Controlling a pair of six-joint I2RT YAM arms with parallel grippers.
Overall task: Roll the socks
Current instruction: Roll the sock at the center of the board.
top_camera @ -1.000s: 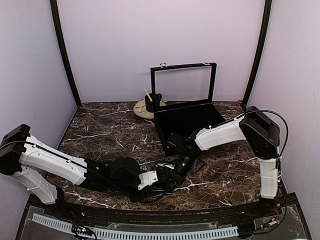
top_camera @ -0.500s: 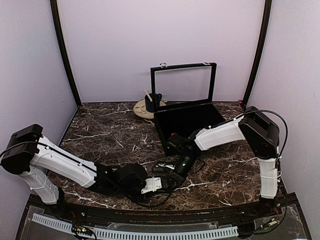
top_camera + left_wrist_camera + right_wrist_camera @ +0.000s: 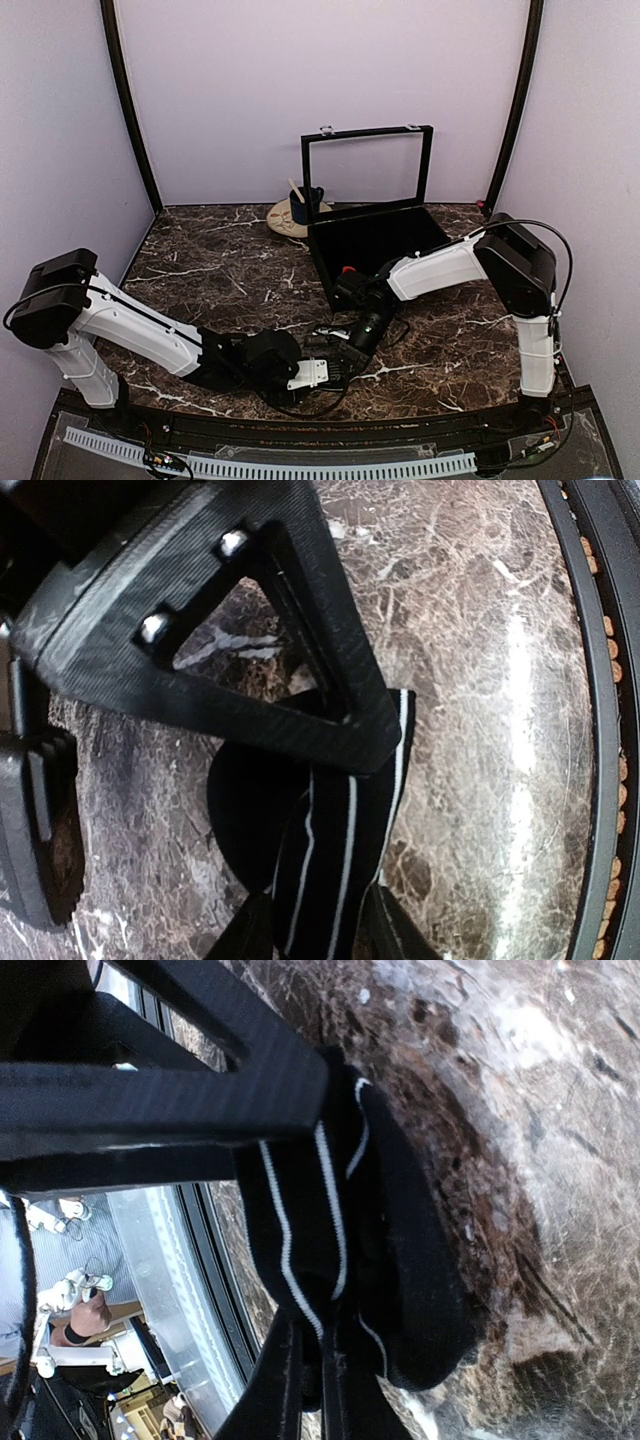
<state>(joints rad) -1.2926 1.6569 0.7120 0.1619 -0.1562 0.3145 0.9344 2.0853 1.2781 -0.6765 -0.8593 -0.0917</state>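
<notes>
The sock I see is black with thin white stripes (image 3: 320, 850), not red. It lies bunched on the marble near the front edge. My left gripper (image 3: 315, 935) is closing on one end of it. My right gripper (image 3: 315, 1380) is shut on the same sock (image 3: 400, 1260), pinching a fold. In the top view the two grippers, left (image 3: 332, 366) and right (image 3: 355, 343), meet almost tip to tip, and the sock is hidden between them. A small red spot (image 3: 347, 269) shows at the black box's near corner; I cannot tell what it is.
An open black box (image 3: 375, 245) with its lid upright stands just behind the right arm. A dark blue mug (image 3: 305, 205) on a pale round plate (image 3: 285, 222) stands at the back. The table's front rim (image 3: 600, 730) runs close beside the sock.
The left arm has come down a little, and its wrist is still close to the right gripper. The right arm has hardly moved.
</notes>
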